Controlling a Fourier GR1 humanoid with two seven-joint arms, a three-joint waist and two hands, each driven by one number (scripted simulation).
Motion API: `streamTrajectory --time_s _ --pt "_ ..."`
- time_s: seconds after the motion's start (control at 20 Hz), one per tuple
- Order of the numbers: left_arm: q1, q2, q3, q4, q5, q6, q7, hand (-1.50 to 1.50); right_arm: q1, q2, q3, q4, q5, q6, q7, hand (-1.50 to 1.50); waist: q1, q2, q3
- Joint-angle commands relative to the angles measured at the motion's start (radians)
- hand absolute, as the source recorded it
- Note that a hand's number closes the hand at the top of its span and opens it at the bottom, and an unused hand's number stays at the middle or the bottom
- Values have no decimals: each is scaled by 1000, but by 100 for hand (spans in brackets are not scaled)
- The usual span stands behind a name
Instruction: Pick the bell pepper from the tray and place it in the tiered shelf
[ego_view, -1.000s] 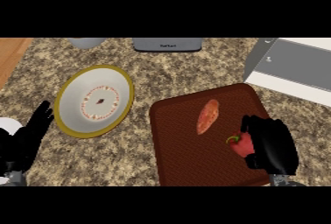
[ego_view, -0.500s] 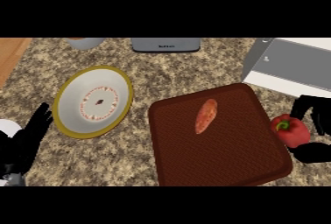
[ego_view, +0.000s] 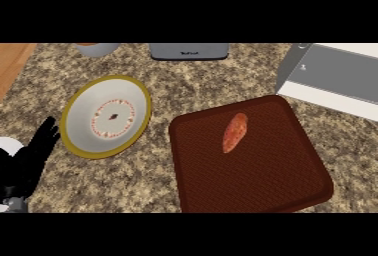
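The dark red tray (ego_view: 251, 180) lies on the counter at lower right, with only an orange sweet potato (ego_view: 234, 132) on it. The white and grey tiered shelf (ego_view: 336, 75) stands at the upper right corner. No bell pepper shows anywhere in the head view. My right hand is out of the picture. My left hand (ego_view: 29, 162) rests at the lower left edge, fingers straight and pointing up, holding nothing.
A white plate with a yellow rim (ego_view: 107, 116) sits left of the tray. A grey appliance (ego_view: 189, 50) and a grey bowl (ego_view: 96, 48) stand at the counter's far edge. Wood surface (ego_view: 13, 60) shows at the far left.
My right hand lifted the red bell pepper off the tray and carried it right; both have now left the view. The view has barely shifted. The left hand stayed put.
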Motion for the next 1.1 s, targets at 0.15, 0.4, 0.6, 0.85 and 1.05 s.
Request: streamTrajectory --time_s 0.15,0.4,0.6,0.85,1.05 --pt "22 -4 2 -34 4 -19 15 0 -249 -142 -147 -15 -294 77 319 150 7 -2 -1" --pt "-37 5 28 63 3 -33 -20 0 -343 -322 -174 63 -315 29 377 150 6 2 -1" --pt "-27 6 14 6 -14 -26 13 0 -378 -463 -106 165 -225 44 353 150 16 4 0" --pt "-38 -8 15 5 -14 -28 13 0 -474 -540 27 375 -107 -45 260 150 30 9 0" --pt "-74 -33 15 33 -43 11 6 0 -411 -554 15 444 -51 -102 119 150 20 8 1"
